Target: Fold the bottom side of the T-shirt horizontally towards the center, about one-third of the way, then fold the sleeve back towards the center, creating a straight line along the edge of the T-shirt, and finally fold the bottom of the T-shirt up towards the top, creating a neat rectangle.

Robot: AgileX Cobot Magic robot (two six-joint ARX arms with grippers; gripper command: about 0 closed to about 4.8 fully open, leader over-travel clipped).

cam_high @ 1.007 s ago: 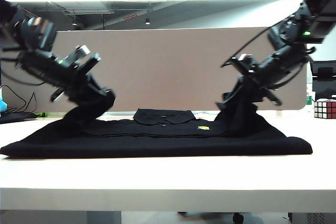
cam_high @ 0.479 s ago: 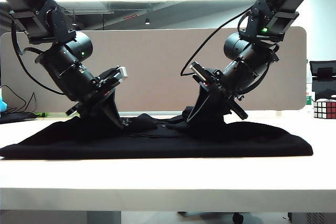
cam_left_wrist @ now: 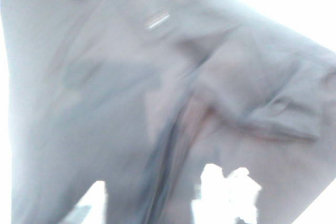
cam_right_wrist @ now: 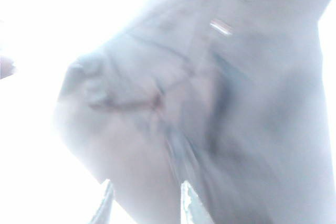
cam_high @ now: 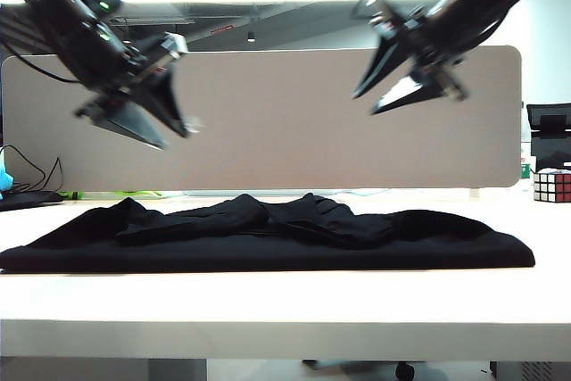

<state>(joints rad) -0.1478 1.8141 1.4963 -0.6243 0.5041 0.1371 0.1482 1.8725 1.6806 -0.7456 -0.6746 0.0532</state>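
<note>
The large black fabric T-shirt (cam_high: 268,234) lies rumpled across the white bench (cam_high: 285,301), bunched folds along its middle. Left gripper (cam_high: 174,127) hangs high above its left part, jaws spread and empty. Right gripper (cam_high: 368,100) is up high too, fingers parted, holding nothing.

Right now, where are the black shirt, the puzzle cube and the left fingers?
T-shirt (cam_high: 268,243), exterior view, front fold.
Rubik's cube (cam_high: 551,185), exterior view, its front face.
Left gripper (cam_high: 178,127), exterior view, between its open fingers.
</note>
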